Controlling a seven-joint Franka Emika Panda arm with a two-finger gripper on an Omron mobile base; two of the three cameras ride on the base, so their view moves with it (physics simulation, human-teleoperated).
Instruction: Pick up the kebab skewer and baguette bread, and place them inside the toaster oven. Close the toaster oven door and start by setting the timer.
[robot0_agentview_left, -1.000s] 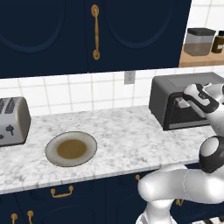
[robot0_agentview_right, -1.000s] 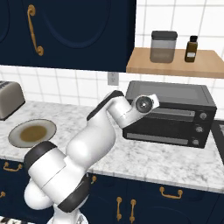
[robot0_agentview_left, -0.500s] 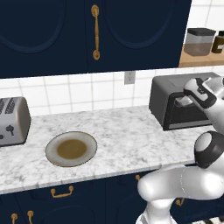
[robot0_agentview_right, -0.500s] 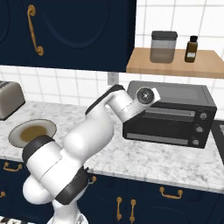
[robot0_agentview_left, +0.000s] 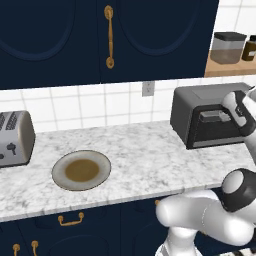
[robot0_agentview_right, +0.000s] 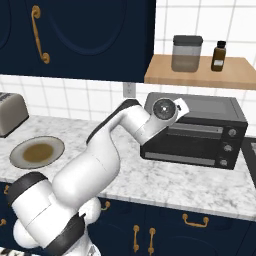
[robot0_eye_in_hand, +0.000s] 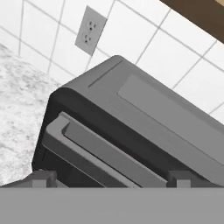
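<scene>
Even, bright rendered light with no clear source, soft faint shadow under the toaster oven (robot0_agentview_left: 207, 117) on the counter (robot0_agentview_left: 150, 150), no glare, coarse pixelated edges, hand view slightly soft, no edge distortion

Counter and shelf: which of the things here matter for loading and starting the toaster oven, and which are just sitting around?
Part of the job:
- toaster oven
- its door, shut
- its bar handle
- its knobs
- the gripper, open, right at the handle

Just lying about:
- plate, no food on it
- silver toaster
- canister and small bottle on the shelf
- wall outlet
</scene>
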